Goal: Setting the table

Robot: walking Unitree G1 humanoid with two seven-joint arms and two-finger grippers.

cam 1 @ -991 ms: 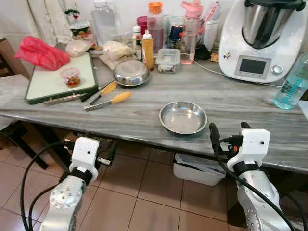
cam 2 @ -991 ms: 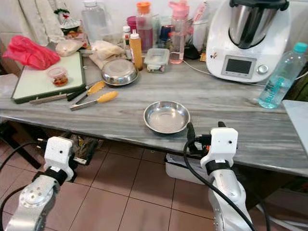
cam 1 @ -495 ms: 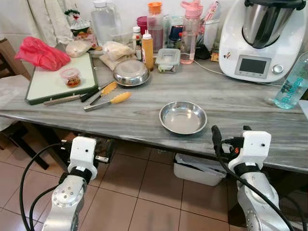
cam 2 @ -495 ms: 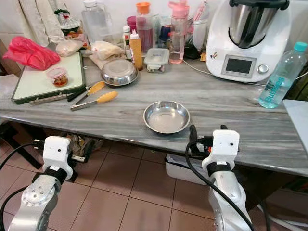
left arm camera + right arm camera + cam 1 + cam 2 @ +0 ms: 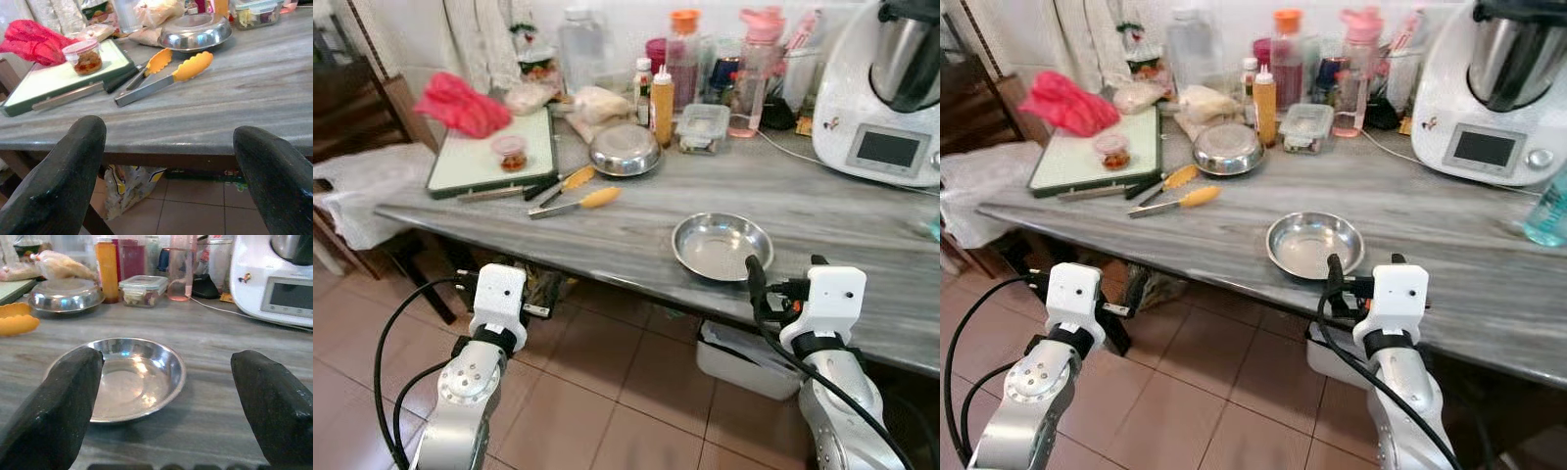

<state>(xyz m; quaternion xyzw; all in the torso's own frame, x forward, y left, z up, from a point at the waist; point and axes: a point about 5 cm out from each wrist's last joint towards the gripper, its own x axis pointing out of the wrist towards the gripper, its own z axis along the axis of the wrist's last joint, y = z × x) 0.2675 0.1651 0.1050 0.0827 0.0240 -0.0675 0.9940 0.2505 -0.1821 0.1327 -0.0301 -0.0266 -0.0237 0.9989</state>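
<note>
A shallow steel plate (image 5: 722,245) lies near the front edge of the grey marble table (image 5: 636,230). My right gripper (image 5: 166,360) is open at the table edge just in front of the plate, nothing between its fingers (image 5: 753,281). A pair of yellow-tipped tongs lies left of the plate, beside an upturned steel bowl (image 5: 624,150). My left gripper (image 5: 170,132) is open too, held low in front of the table's left part and facing the tongs (image 5: 168,76).
A green-edged cutting board (image 5: 489,162) carries a small jar (image 5: 509,152), with a red bag (image 5: 460,103) behind. Bottles and containers (image 5: 685,88) line the back, beside a white kitchen machine (image 5: 891,98). A white bin (image 5: 744,357) sits underneath; a cloth-covered chair (image 5: 367,186) stands left.
The camera has swung to the left, so the table has slid right in the picture and the chair has come into view. Both grippers stay open and low at the table's front.
</note>
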